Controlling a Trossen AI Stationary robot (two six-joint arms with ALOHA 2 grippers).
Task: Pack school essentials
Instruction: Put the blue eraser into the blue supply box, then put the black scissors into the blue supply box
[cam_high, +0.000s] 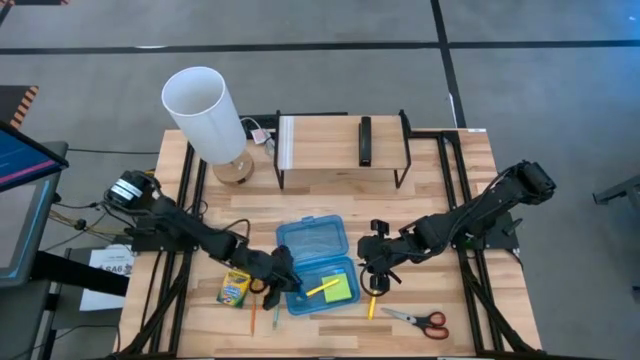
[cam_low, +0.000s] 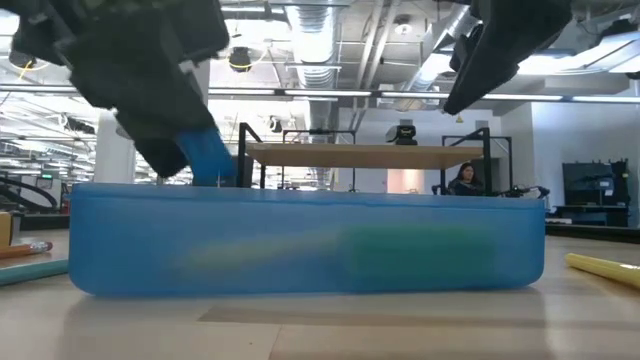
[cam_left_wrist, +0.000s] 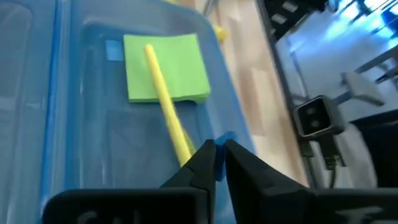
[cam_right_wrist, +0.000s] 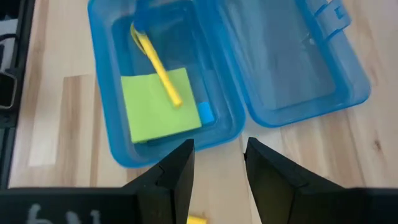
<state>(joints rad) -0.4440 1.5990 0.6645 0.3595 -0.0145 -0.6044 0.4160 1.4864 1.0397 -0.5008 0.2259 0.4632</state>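
Wooden table (cam_high: 330, 190) and the items resting on it.
Landmark: open blue plastic case (cam_high: 318, 262). Left of it, crayon box (cam_high: 234, 287); right of it, yellow pencil (cam_high: 372, 304) and red-handled scissors (cam_high: 418, 319); behind it, black wire shelf (cam_high: 342, 150) and white lamp (cam_high: 208, 120).

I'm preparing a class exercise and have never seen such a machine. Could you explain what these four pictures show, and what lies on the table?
Two dark robot arms work at a wooden table. One picture looks down from above, one looks level across the tabletop, and two come from cameras on the wrists. An open blue case holds a green sticky-note pad, a yellow pencil and a small blue eraser. The left gripper hangs over the case edge, jaws nearly closed. The right gripper hovers beside the case, jaws open and empty. Scissors and a crayon box lie outside.
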